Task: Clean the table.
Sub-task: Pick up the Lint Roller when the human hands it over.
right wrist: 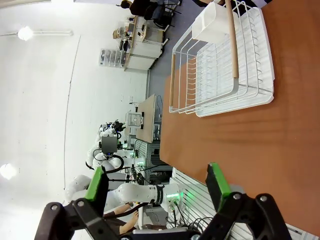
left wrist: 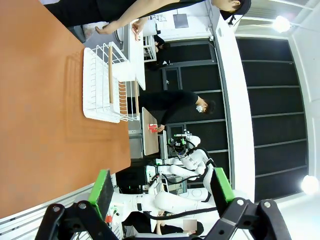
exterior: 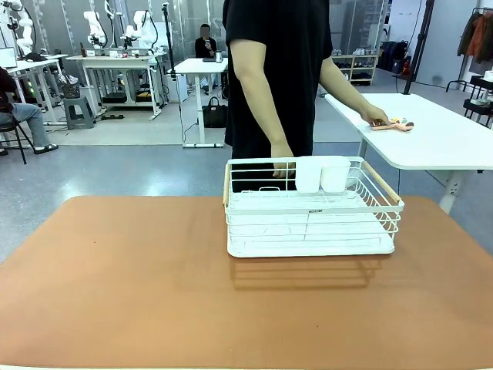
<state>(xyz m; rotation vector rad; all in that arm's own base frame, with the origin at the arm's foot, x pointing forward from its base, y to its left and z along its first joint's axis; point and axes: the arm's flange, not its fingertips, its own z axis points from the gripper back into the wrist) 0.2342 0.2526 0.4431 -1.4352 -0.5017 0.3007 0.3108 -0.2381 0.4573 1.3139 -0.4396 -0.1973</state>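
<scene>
The table (exterior: pixel 139 293) has a reddish-brown top and carries a white wire dish rack (exterior: pixel 312 208) with wooden handles at its far middle. That table (left wrist: pixel 35 100) and the rack (left wrist: pixel 102 85) also show in the left wrist view, where my left gripper (left wrist: pixel 162 192) stands open with nothing between its green pads. In the right wrist view my right gripper (right wrist: pixel 157 187) is open and empty too, raised off the table (right wrist: pixel 260 140), with the rack (right wrist: pixel 225 65) farther ahead. A person (exterior: pixel 277 77) stands behind the rack, one hand (exterior: pixel 282 153) hanging near its far rim.
The person's other hand (exterior: pixel 379 117) rests on small items (exterior: pixel 399 124) on a white-topped table (exterior: pixel 431 135) at the back right. A white cutlery holder (exterior: pixel 323 174) sits in the rack's far corner. Wide bare tabletop lies in front of and beside the rack.
</scene>
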